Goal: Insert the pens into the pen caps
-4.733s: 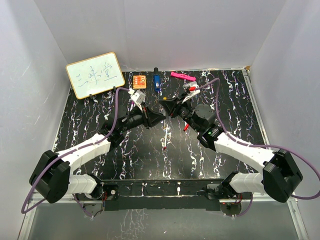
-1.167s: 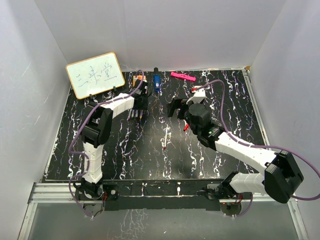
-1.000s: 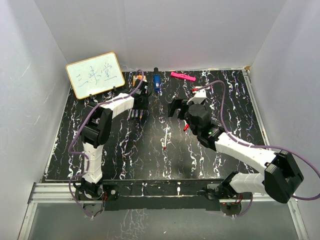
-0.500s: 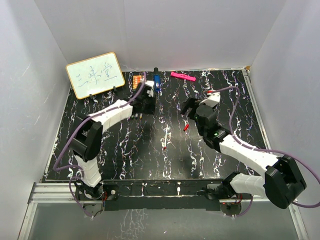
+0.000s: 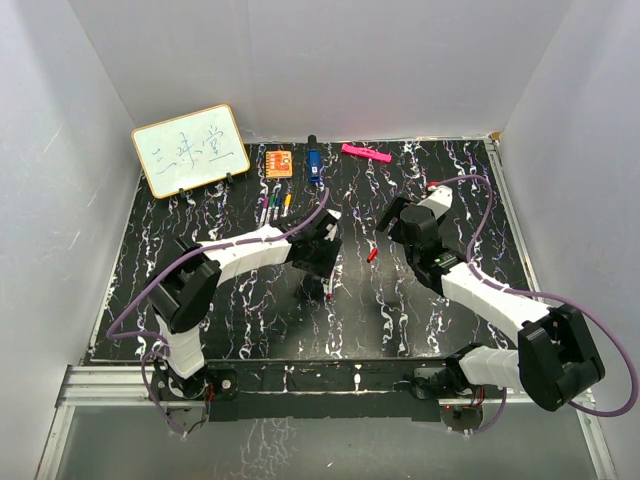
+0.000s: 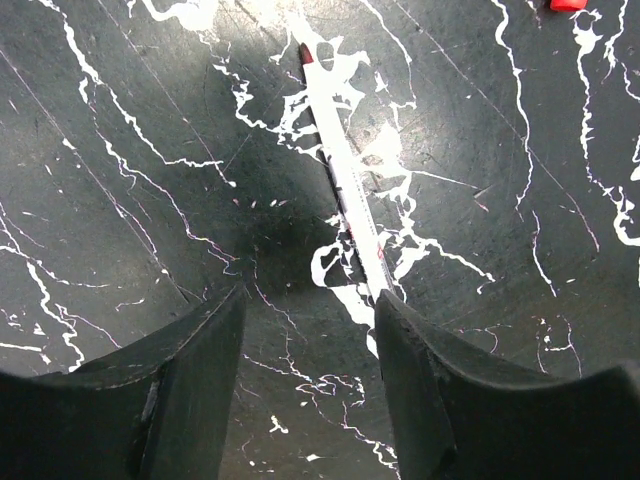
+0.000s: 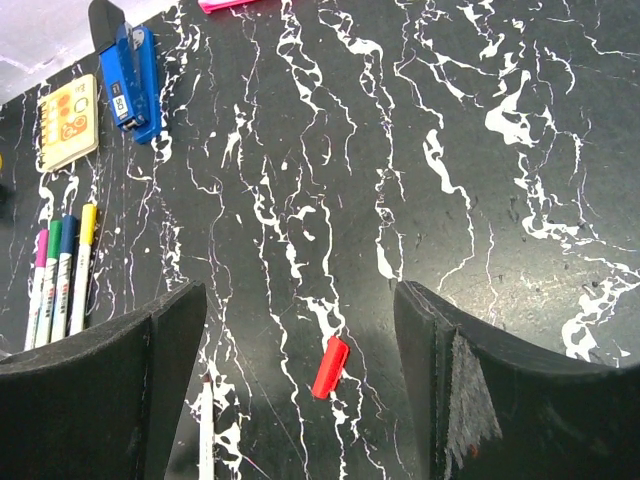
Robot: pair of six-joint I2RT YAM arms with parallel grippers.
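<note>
A loose white pen (image 6: pixel 345 175) with a red tip lies uncapped on the black marbled table (image 5: pixel 240 300); it also shows as a pen (image 5: pixel 329 277) mid-table. My left gripper (image 6: pixel 310 300) hovers open just short of its rear end, nothing between the fingers. From above, the left gripper (image 5: pixel 318 265) sits over that pen. A red pen cap (image 7: pixel 330 367) lies alone ahead of my open, empty right gripper (image 7: pixel 298 300). In the top view, the cap (image 5: pixel 372 255) is near the right gripper (image 5: pixel 392 225). A row of capped pens (image 5: pixel 275 207) lies at the back left.
A small whiteboard (image 5: pixel 190 150) leans on the back left wall. An orange square block (image 5: pixel 279 162), a blue and black stapler (image 5: pixel 313 163) and a flat pink bar (image 5: pixel 365 153) line the table's far edge. White walls close in three sides.
My left arm has swung from the row of pens at the back to the loose pen mid-table, its jaws wider. My right gripper has drawn back to the right and opened wide.
</note>
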